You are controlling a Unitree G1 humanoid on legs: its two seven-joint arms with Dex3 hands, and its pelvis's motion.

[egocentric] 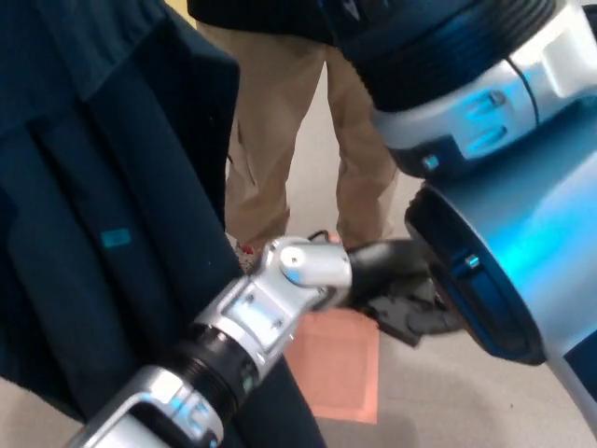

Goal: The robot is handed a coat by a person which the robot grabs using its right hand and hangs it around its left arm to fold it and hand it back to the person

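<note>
Navy cloth coat (103, 187) hanging by silver left arm (252, 317), left hand (396, 275) state unclear

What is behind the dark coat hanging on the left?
A person's legs in tan trousers stand behind the right edge of the coat, on pale floor. Whatever else lies behind the coat is covered by it.

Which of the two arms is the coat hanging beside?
The left arm, entering bottom left: the dark coat hangs beside it; the right arm stands clear.
</note>
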